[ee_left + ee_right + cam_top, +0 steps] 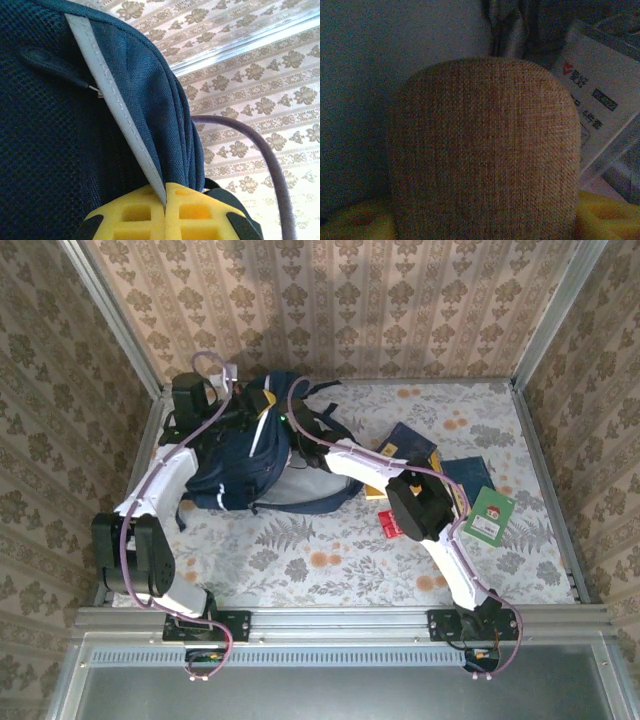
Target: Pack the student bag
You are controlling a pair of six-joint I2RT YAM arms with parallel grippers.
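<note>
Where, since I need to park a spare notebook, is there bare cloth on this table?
Widest: the near cloth in front of the student bag. Smaller: the far right corner behind the navy book. Crowded: right of the bag, where the green card and red packet flank the right arm.

Open tabletop [330,560] near-centre; student bag [238,465] far left; books [410,443] far right

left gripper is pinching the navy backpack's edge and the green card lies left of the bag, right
Not quite. The left gripper does pinch the edge of the student bag, but the green card lies to the bag's right, as the top external view shows.
</note>
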